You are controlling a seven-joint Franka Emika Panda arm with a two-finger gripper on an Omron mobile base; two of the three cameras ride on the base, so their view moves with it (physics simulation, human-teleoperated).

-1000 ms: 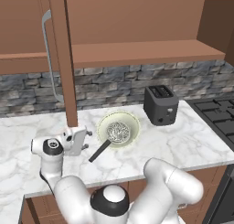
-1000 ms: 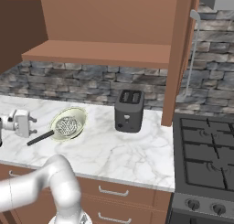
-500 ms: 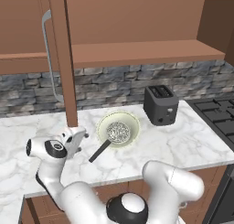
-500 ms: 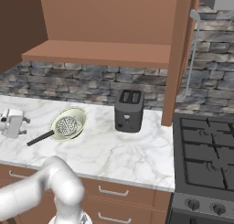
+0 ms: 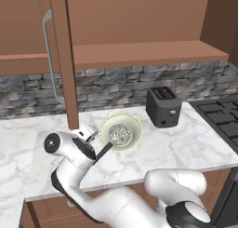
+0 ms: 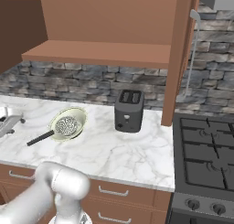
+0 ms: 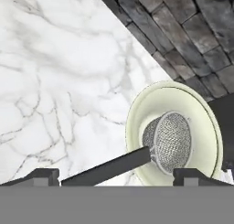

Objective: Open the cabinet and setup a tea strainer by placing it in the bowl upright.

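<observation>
Since the earlier frame the arm has drawn back toward the near edge of the surface [image 5: 195, 143], and the pincer [image 7: 116, 176] now sits further from the bowl [image 5: 132, 124]. Its two tips stand wide apart and clamp nothing; in the hand view the dark handle of the tea strainer [image 7: 170, 141] passes between them without touching. The strainer's mesh basket rests inside the pale bowl, and its handle sticks out over the rim toward 8 o'clock in the left base view. The bowl stands on the marble surface, with the black toaster [image 5: 163, 106] near it at 2 o'clock. The cabinet [image 5: 62, 59] above is open, its door edge-on with the silver handle showing.
</observation>
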